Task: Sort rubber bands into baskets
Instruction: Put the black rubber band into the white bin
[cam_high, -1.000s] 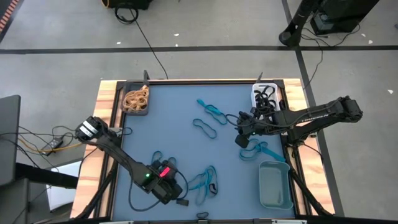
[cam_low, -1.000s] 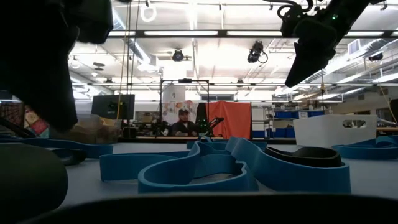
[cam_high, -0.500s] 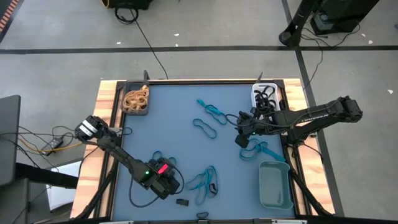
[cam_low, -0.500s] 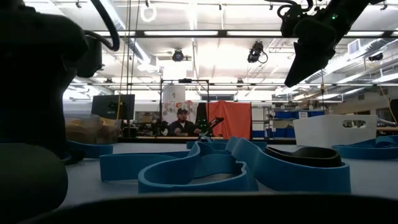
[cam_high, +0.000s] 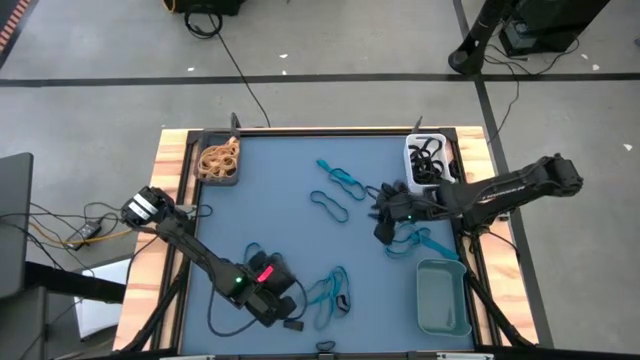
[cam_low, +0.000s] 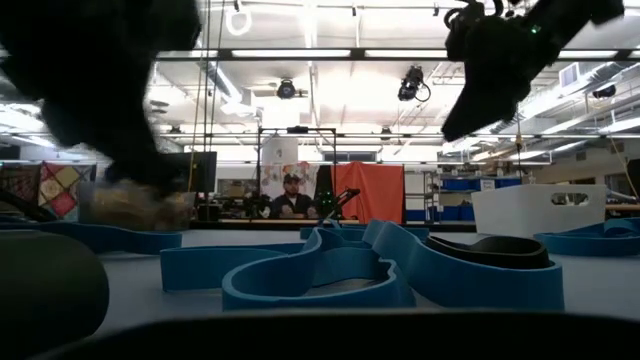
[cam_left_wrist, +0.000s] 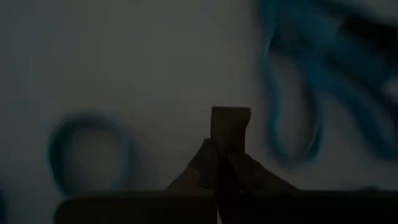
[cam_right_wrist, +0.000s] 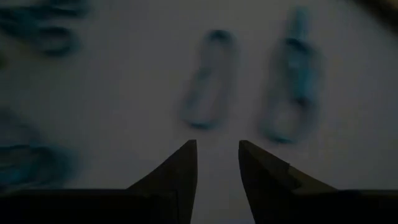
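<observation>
Teal rubber bands lie flat on the blue table: a pair (cam_high: 338, 180) at the far middle, a bunch (cam_high: 420, 242) by the right edge and a bunch (cam_high: 326, 290) at the near middle. My left gripper (cam_high: 268, 296) is shut, up off the table beside the near bunch, and a short dark strip (cam_left_wrist: 230, 123) lies on the table just past its tips. My right gripper (cam_high: 384, 226) hangs open and empty above the table, left of the right bunch; two teal bands (cam_right_wrist: 211, 102) lie ahead of its fingers (cam_right_wrist: 186, 168). My left gripper holds nothing between its two shut fingertips.
A dark basket (cam_high: 218, 160) with tan bands stands at the far left corner. A white basket (cam_high: 425, 158) with black bands stands at the far right. A grey-teal basket (cam_high: 442, 297) stands at the near right. A small black piece (cam_high: 292, 324) lies by the near edge.
My left gripper has stayed close to the small black piece, at about the same height. My right gripper has shifted a little toward the table's left and near edges.
</observation>
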